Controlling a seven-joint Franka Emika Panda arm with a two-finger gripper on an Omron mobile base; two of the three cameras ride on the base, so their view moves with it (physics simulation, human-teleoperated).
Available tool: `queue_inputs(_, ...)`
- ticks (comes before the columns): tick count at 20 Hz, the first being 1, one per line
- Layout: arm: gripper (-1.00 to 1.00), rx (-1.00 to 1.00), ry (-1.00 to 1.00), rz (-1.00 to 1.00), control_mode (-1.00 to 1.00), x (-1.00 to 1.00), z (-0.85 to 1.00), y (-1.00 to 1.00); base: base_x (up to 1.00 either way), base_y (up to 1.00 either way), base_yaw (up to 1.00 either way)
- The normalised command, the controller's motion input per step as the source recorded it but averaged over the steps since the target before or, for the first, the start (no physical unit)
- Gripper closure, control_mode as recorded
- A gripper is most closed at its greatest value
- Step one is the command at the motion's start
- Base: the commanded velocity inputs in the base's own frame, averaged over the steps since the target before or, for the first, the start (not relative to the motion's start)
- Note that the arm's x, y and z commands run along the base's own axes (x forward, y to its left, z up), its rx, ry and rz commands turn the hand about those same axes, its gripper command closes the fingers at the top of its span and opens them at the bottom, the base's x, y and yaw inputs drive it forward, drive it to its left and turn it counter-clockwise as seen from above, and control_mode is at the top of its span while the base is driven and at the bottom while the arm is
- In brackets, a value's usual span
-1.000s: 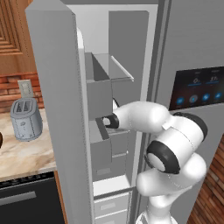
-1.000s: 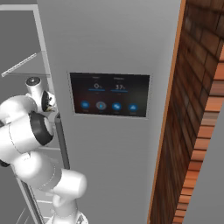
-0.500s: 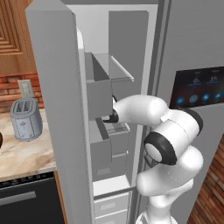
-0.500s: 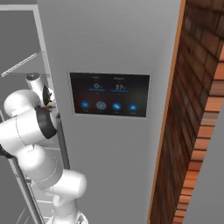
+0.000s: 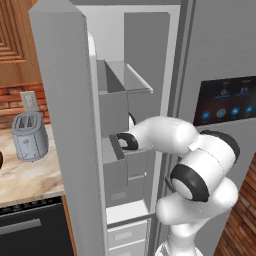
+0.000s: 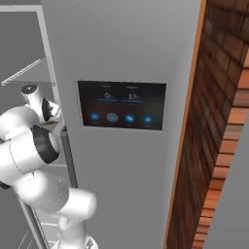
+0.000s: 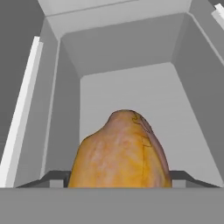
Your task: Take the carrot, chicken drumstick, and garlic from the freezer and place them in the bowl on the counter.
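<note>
The chicken drumstick (image 7: 120,153), golden-brown and plump, lies close in front of the hand in a grey bin (image 7: 131,87) of the freezer (image 5: 125,60). My gripper (image 7: 120,181) is closed on it, and its two dark fingertips (image 7: 57,178) stand on either side of the drumstick's near end. In the left base view the hand (image 5: 125,142) reaches into a grey bin (image 5: 114,167) behind the open freezer door (image 5: 65,125), and the fingers are hidden there. The carrot and the garlic are out of view. A dark brown sliver of the bowl (image 5: 1,161) shows at the counter's left edge.
A grey toaster (image 5: 30,136) stands on the marble counter (image 5: 30,177) left of the freezer door. The wider fridge door with the dark display panel (image 6: 121,104) is to the right, with a brick wall (image 6: 219,121) beyond it. A clear shelf (image 5: 132,77) hangs above the hand.
The arm has drawn back slightly to the right and lowered the hand a little in the grey bin. The elbow has swung lower and to the right.
</note>
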Motion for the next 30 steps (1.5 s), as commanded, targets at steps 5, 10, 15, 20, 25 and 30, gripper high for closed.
queue_inputs(5, 1.00, 0.00, -0.17, -0.13, -1.00, -0.54, 0.78, -0.08, 0.00, 0.00, 0.00)
queue_inputs(10, 1.00, 0.01, -0.12, -0.19, -1.00, -0.73, 1.00, -0.11, 0.00, 0.00, 0.00)
queue_inputs(15, 1.00, 0.11, -0.01, -0.23, -1.00, -1.00, 1.00, -0.17, 0.00, 0.00, 0.00)
queue_inputs(20, 1.00, 0.19, 0.10, -0.24, -1.00, -1.00, 1.00, -0.18, 0.00, 0.00, 0.00)
queue_inputs(25, 1.00, 0.31, 0.25, -0.22, -1.00, -1.00, 1.00, -0.29, 0.00, 0.00, 0.00)
queue_inputs(30, 1.00, 0.21, 0.11, -0.20, -1.00, -1.00, 0.50, -0.22, 0.00, 0.00, 0.00)
